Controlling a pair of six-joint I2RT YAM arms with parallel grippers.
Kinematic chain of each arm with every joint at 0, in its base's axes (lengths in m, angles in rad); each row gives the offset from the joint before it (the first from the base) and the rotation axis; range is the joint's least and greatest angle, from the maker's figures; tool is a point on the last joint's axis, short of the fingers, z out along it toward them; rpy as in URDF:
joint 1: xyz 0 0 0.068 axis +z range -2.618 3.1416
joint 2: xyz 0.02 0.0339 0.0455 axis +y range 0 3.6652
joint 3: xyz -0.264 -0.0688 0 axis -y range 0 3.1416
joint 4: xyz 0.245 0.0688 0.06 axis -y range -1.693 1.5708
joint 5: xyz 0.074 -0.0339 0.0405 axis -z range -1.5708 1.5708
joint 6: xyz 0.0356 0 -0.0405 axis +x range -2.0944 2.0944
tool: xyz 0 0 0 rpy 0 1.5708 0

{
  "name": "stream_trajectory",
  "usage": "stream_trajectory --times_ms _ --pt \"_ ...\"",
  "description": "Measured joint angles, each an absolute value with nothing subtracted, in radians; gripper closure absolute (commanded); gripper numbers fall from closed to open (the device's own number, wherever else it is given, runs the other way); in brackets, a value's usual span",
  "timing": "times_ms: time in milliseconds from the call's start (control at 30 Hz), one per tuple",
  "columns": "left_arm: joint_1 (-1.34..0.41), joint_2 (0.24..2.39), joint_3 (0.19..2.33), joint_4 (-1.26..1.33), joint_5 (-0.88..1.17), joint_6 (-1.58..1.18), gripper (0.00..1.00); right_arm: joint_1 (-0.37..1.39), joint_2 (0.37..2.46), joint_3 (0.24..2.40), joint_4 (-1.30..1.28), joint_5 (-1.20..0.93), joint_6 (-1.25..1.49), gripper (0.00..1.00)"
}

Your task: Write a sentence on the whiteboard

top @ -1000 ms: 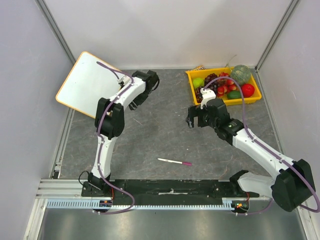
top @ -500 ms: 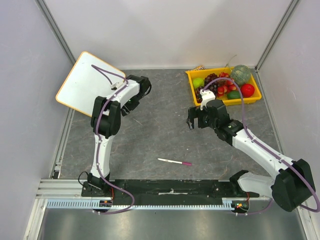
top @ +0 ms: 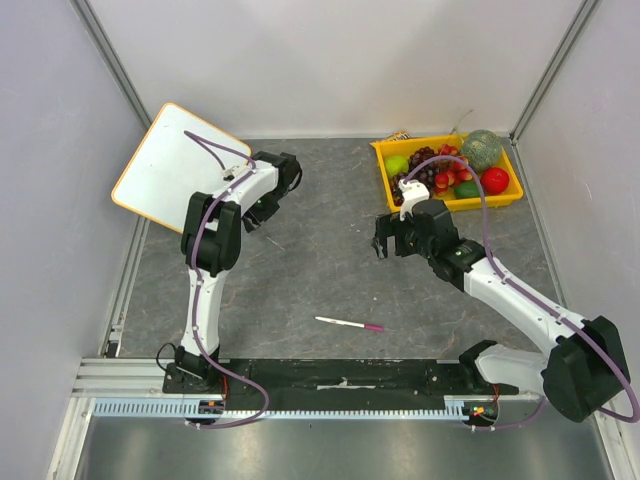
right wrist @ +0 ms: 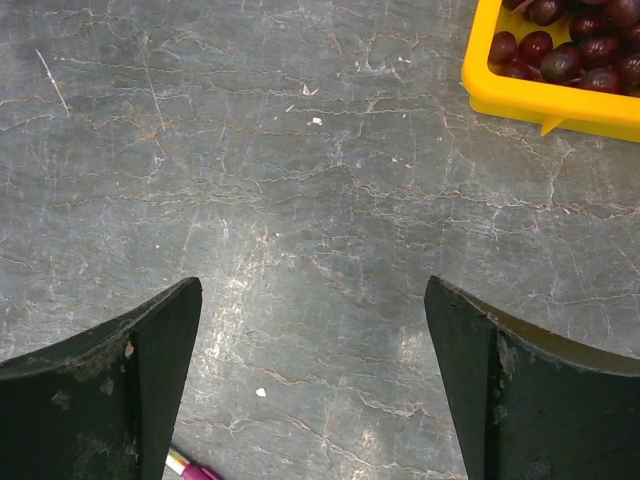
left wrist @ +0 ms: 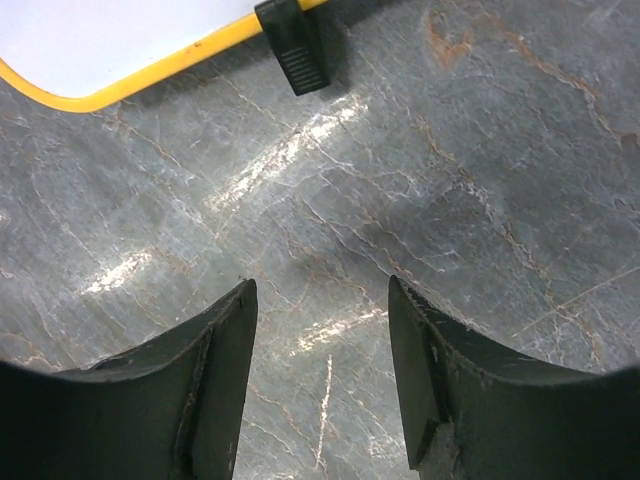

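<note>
The whiteboard (top: 165, 165), white with an orange-yellow rim, lies tilted at the far left; its face is plain white and the sentence is out of view. My left gripper (top: 267, 203) hangs just right of the board's near edge. In the left wrist view that gripper (left wrist: 320, 290) is open over bare table, with the whiteboard's corner (left wrist: 110, 45) and one black clip (left wrist: 292, 45) beyond. A white marker with a pink cap (top: 350, 324) lies on the table near the front. My right gripper (top: 391, 243) stands open and empty; the marker's end (right wrist: 185, 466) shows by its left finger.
A yellow fruit tray (top: 470, 203) with grapes, apples and a melon sits at the back right; its corner (right wrist: 540, 95) shows in the right wrist view. Grey walls close in the left, right and back. A black rail runs along the near edge.
My left gripper shifted left, closer to the whiteboard's edge, and is still moving. The right arm and the marker have not moved.
</note>
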State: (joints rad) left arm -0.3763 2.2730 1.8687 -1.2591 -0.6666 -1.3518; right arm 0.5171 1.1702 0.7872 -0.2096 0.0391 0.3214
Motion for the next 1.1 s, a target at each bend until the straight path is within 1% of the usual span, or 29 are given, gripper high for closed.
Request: stream_trajectory --times_ms 233,533,767,900,1100 --pt "-0.4 2.273 1.888 -1.22 -0.647 -1.306 0.37 0.517 1.178 0.787 -0.196 0.031 0.322 0.02" --pt "-0.447 2.308 2.06 -1.19 -0.648 -1.252 0.37 0.517 1.18 0.787 -0.195 0.03 0.322 0.02" --pt "-0.427 2.38 2.179 -1.132 -0.651 -1.183 0.38 0.517 1.18 0.785 -0.196 0.031 0.321 0.02" --pt "-0.405 2.401 2.193 -1.075 -0.649 -1.124 0.39 0.517 1.18 0.78 -0.196 0.031 0.321 0.02" --pt "-0.344 2.432 2.205 -1.016 -0.627 -1.067 0.43 0.517 1.181 0.779 -0.196 0.031 0.321 0.02"
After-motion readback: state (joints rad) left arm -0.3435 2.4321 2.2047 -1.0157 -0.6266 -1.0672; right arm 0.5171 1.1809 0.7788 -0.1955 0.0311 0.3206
